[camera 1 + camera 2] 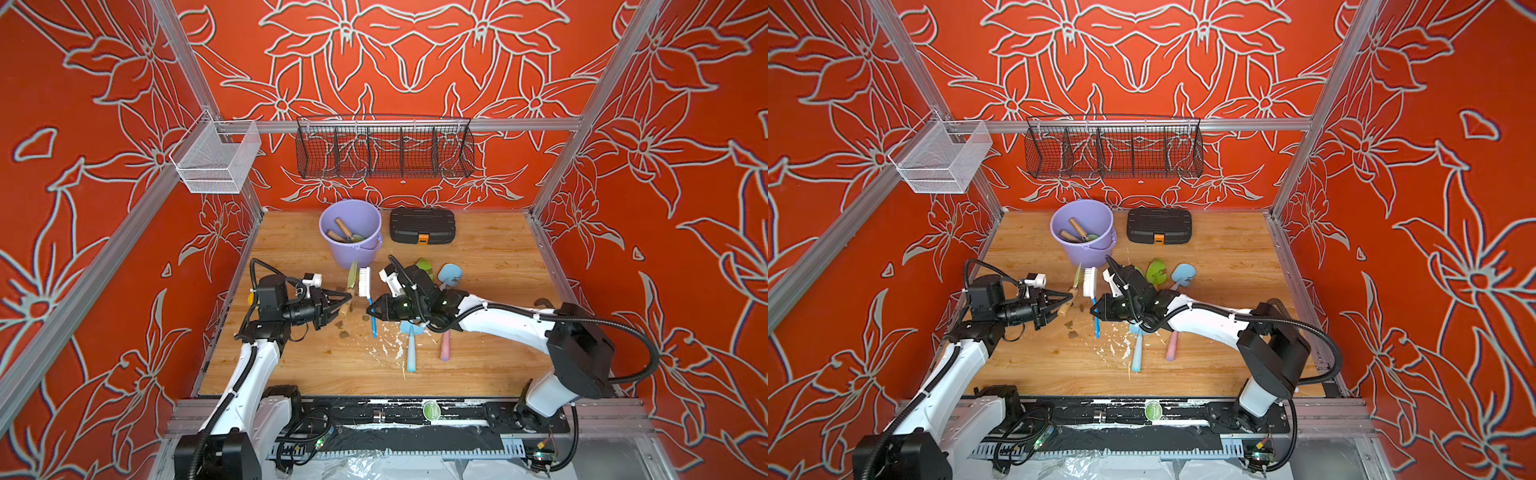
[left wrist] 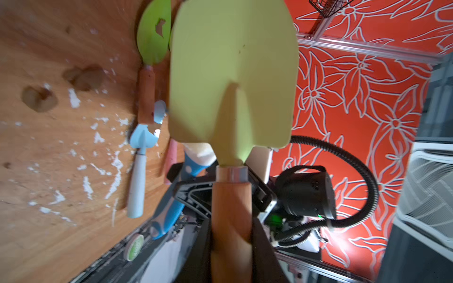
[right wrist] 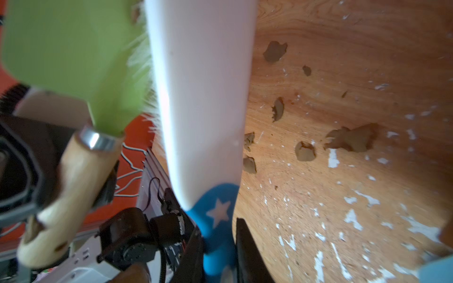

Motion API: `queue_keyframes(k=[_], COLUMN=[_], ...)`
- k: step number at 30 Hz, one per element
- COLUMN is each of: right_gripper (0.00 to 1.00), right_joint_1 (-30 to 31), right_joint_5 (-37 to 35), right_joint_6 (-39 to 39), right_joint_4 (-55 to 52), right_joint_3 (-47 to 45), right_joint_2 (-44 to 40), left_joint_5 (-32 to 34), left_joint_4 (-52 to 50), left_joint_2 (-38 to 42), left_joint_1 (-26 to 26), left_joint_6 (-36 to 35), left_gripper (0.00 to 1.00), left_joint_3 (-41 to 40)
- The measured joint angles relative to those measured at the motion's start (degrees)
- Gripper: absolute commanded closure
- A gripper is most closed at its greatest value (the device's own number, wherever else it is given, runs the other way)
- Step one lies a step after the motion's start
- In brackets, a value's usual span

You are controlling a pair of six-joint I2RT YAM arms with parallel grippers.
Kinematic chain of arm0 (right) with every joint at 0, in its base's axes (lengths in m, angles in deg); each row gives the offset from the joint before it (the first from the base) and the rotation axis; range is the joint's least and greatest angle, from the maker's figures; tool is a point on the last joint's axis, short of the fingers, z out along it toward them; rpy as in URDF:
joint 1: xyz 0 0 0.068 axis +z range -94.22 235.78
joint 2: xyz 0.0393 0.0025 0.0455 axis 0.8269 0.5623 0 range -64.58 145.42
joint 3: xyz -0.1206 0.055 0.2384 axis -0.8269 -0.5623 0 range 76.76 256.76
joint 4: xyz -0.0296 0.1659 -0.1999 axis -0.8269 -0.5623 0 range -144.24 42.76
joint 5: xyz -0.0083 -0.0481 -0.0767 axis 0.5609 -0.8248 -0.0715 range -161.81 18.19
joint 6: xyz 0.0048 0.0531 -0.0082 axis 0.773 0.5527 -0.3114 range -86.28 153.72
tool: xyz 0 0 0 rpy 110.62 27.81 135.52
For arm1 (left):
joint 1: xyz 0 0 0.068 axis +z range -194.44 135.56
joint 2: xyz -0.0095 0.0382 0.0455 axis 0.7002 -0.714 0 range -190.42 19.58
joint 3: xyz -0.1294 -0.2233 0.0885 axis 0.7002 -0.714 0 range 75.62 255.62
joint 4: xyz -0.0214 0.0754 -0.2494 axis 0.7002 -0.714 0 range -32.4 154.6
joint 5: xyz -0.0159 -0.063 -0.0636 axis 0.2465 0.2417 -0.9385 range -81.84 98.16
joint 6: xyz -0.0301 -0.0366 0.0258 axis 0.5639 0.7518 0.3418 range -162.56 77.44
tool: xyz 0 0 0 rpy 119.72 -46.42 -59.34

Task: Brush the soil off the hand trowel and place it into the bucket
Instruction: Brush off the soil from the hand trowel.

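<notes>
My left gripper (image 1: 348, 297) (image 2: 231, 250) is shut on the wooden handle of the hand trowel (image 1: 351, 282) (image 1: 1076, 284) (image 2: 232, 73), holding its light-green blade upright above the table. My right gripper (image 1: 370, 309) (image 3: 219, 245) is shut on the blue handle of a white brush (image 1: 365, 282) (image 1: 1089, 281) (image 3: 203, 98). The brush's bristles press against the blade's face. Brown clumps of soil (image 1: 343, 330) (image 3: 353, 141) lie on the wood below. The blade side facing the left wrist view shows only tiny specks. The lavender bucket (image 1: 353, 254) (image 1: 1088, 254) stands just behind and holds two wooden-handled trowels.
A black case (image 1: 422, 226) sits right of the bucket. More trowels lie under and beside my right arm: a green blade (image 1: 424, 266), a light-blue blade (image 1: 450, 274), a blue handle (image 1: 410, 351) and a pink handle (image 1: 444, 345). White flecks are scattered nearby. Wire baskets (image 1: 384, 151) hang on the back rail.
</notes>
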Motion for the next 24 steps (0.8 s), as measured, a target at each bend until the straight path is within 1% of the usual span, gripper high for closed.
queue_keyframes(k=[3,6,8,12,15,19,24], right_gripper=[1.00,1.00,1.00,1.00,1.00,1.00,1.00], right_joint_1=[0.00,0.20,0.59,2.38,4.35,6.62,8.46], right_joint_5=[-0.13,0.22,0.39,0.35,0.17,0.00,0.04], right_joint_6=[-4.85,-9.25,-11.98,-15.96,-17.70,-18.97,-19.69], right_joint_4=[-6.05,-12.39,-16.70,-23.15,-26.14,-27.34,-26.97], right_joint_3=[0.66,3.10,4.74,6.91,7.54,7.65,7.69], right_joint_2=[-4.20,-6.34,-6.99,-7.08,-7.08,-7.08,-7.04], left_joint_5=[3.91,9.46,16.24,28.15,33.59,37.11,37.20], left_joint_4=[-8.52,-16.24,-21.70,-28.09,-30.03,-31.04,-30.38], left_joint_2=[0.07,0.07,0.07,0.31,0.52,-0.02,-0.70], left_joint_1=[0.00,-0.31,-1.92,-6.78,-7.50,-7.50,-7.50], left_joint_6=[-7.82,-14.71,-18.64,-23.41,-24.85,-25.77,-25.70], left_gripper=[1.00,1.00,1.00,1.00,1.00,1.00,1.00], left_joint_3=[4.59,8.44,11.13,14.82,14.99,14.56,13.49])
